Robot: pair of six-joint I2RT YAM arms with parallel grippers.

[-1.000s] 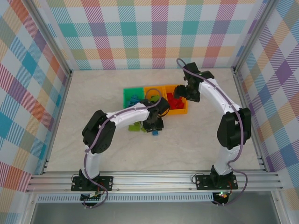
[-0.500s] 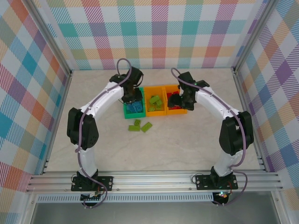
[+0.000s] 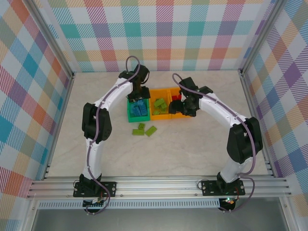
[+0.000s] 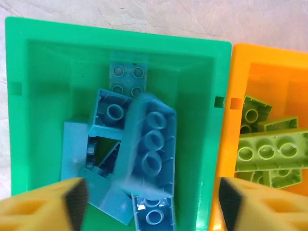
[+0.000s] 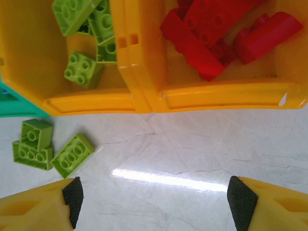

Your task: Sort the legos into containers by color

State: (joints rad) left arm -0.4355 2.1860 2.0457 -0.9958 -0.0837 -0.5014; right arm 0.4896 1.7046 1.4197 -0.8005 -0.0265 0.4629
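Lego brick [image 4: 150, 144] tilted lengthwise atop blue legos [image 4: 103, 113]

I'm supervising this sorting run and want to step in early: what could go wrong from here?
1. The blue bricks sit heaped and tilted in the green bin. The open left pincer hangs close above and could snag one when it moves off.
2. The loose lime bricks lie bunched together on the table near the middle orange bin. The open right pincer may grab two or knock one away.
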